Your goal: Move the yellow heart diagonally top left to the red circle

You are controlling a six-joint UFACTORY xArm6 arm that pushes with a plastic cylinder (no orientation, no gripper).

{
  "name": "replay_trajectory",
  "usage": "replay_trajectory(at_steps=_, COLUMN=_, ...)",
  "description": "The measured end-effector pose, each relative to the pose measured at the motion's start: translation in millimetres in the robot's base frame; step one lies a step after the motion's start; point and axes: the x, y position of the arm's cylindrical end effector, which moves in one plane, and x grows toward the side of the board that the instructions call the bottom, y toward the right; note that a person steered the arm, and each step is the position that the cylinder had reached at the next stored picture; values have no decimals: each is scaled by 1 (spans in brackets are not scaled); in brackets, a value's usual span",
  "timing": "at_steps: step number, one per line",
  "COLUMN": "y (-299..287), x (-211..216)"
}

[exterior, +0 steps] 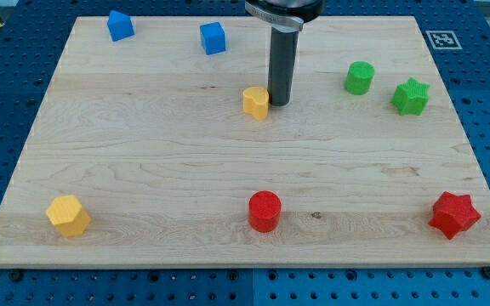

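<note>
Camera view: my tip touching yellow heart

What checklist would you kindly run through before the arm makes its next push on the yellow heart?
1. My tip touching the yellow heart: ok, it sits right at the heart's right side.
2. Tip side suits the push: cannot tell; a push from here sends the heart toward the view's left.
3. Heart already up-left of the red circle: not ok, it lies almost straight above, far off.
4. Board between heart and circle free of blocks: ok.
5. Blue blocks clear of the heart: ok.
6. Right yellow block chosen: ok; the yellow hexagon sits at bottom left.
</note>
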Motion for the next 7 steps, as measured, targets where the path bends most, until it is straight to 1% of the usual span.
replay_trajectory(at_steps=3, y=-33, x=5)
replay_trajectory(at_steps=4, y=-40, x=11)
replay_trajectory(at_steps=5, y=-40, x=35)
replay_trajectory(at_steps=7, y=-49, x=38)
